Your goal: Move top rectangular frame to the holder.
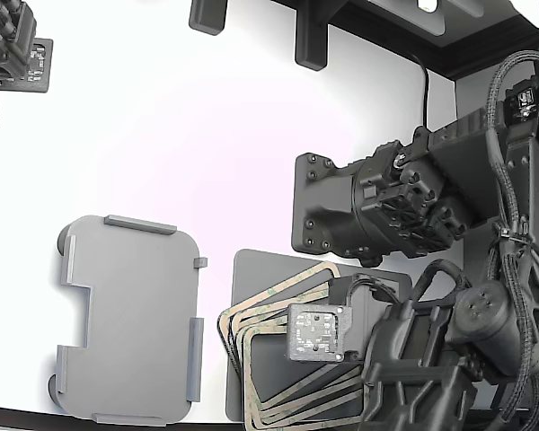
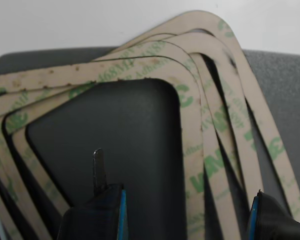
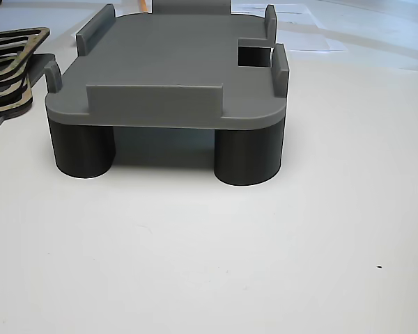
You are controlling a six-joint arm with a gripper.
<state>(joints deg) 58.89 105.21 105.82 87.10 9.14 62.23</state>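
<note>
Wrist view shows the gripper (image 2: 182, 207) spread wide, grasping nothing, poised low over a fanned stack of tan adhesive frames on the dark grey mat (image 2: 285, 100). The top rectangular frame (image 2: 140, 70) lies uppermost, its long strip between the two fingers (image 2: 98, 170). In the exterior view the stack rests on the mat's near edge, and the holder (image 1: 130, 323) stands on the white table (image 1: 207, 135) just beside the mat, bare. To do this well, I judge the fingers should pinch only the uppermost strip and lift slowly so lower frames stay behind
</note>
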